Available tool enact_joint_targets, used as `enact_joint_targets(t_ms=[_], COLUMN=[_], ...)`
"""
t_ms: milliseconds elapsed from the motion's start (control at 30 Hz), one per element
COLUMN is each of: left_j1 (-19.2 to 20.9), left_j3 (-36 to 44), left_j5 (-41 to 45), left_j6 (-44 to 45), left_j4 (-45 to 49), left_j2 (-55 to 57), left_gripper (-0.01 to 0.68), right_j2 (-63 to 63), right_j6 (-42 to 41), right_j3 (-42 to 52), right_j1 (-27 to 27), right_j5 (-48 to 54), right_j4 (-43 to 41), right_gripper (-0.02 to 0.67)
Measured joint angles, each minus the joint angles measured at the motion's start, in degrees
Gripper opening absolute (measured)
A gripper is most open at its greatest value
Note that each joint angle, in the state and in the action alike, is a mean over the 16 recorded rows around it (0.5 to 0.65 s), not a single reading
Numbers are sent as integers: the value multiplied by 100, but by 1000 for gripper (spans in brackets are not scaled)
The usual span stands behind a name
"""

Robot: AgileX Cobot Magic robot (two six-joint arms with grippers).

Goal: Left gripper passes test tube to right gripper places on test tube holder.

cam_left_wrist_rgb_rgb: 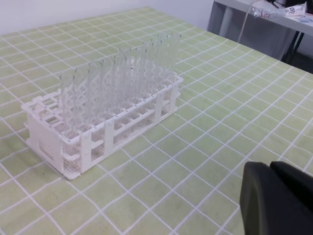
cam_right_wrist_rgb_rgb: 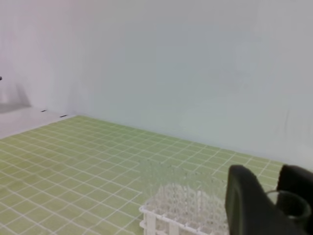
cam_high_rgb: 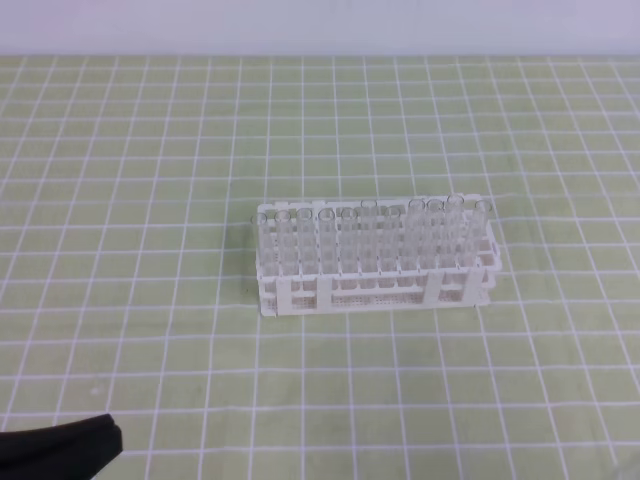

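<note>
The test tube holder [cam_high_rgb: 375,285], a white lattice rack with rows of clear tubes, stands mid-table. The left wrist view has it at left [cam_left_wrist_rgb_rgb: 78,147], and it is blurred low in the right wrist view [cam_right_wrist_rgb_rgb: 161,218]. The left gripper [cam_left_wrist_rgb_rgb: 274,196] shows at the bottom right of its own view, jaws shut with nothing between them, well short of the rack. A black part of the left arm [cam_high_rgb: 60,450] pokes in at the bottom left corner. The right gripper [cam_right_wrist_rgb_rgb: 274,196] is shut on the test tube [cam_right_wrist_rgb_rgb: 293,204]. The tube's clear round mouth sits between the black fingers, short of the rack.
A green cloth with a white grid [cam_high_rgb: 150,150] covers the table. A white wall [cam_right_wrist_rgb_rgb: 171,58] stands behind it. A grey desk with clutter [cam_left_wrist_rgb_rgb: 264,14] lies beyond the table's far right corner in the left wrist view.
</note>
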Motion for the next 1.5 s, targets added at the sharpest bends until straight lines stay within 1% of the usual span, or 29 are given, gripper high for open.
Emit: enact_joint_targets(t_ms=[500,633,767,867,967,1167,1333,1500], left_j1=[55,89,124,142,142,142,141,141], left_j3=[2,1,1,1,1,1,0,-1], left_j5=[-33,-19,-24,-30,-30,-30,-20,-1], left_j6=[-3,-1,-2,-2,-2,-2,-1,1], left_j4=[26,41,82,110,136,163,155,143], left_j2=[10,9,15,18,20,18,11,4], left_gripper=[-2,-2,-2,-2,-2,-3,-3,-3], right_j2=[13,105,334,591,912,1654,2357,3254], right_j6=[-281,-230,132,567,1192,2929,4408,5564], right_j3=[-33,-165,-379,-564,-760,-1042,-1156,-1215], right_j1=[0,0,0,0,4,159,550,1179], right_j5=[-176,-327,-554,-798,-1146,-2122,-3167,-4429], right_j4=[-39,-293,-776,-1297,-1922,-3408,-4749,-5976], right_gripper=[99,99,99,99,99,99,99,99])
